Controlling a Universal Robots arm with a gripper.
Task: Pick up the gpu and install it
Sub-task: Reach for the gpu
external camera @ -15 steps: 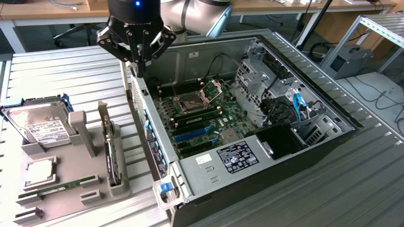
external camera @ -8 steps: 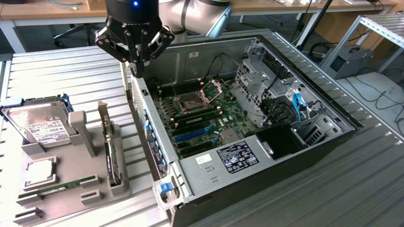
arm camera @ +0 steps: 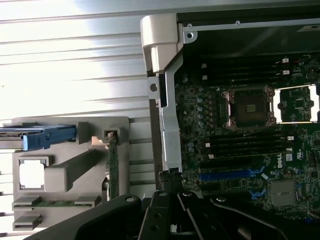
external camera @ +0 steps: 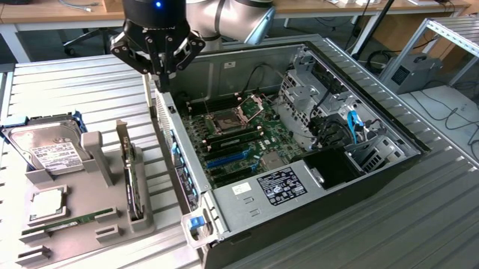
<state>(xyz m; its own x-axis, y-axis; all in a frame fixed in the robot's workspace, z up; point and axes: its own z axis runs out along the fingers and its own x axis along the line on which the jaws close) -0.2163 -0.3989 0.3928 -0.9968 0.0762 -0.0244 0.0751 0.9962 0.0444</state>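
The gpu [external camera: 132,179] stands on edge in a slot of the grey holder [external camera: 93,151], left of the open computer case [external camera: 299,140]; its silver bracket end points toward the back. The wrist view catches it edge-on as a thin dark-green strip [arm camera: 114,167]. My gripper [external camera: 161,85] hangs above the case's left wall near its far corner, fingers shut together with nothing between them. Seen from the wrist, the gripper's [arm camera: 170,176] tips hover over that wall, beside the motherboard [arm camera: 240,125] and its blue slot [arm camera: 230,175]. The gpu is apart from the gripper, toward the exterior view's left and nearer the front.
The holder also carries a silver hard drive [external camera: 45,148] in a blue frame, a processor [external camera: 46,204] and a green memory stick [external camera: 71,219]. Inside the case are a drive cage [external camera: 314,95], cables and a silver power supply [external camera: 281,188]. Ribbed metal table [external camera: 419,224] surrounds everything.
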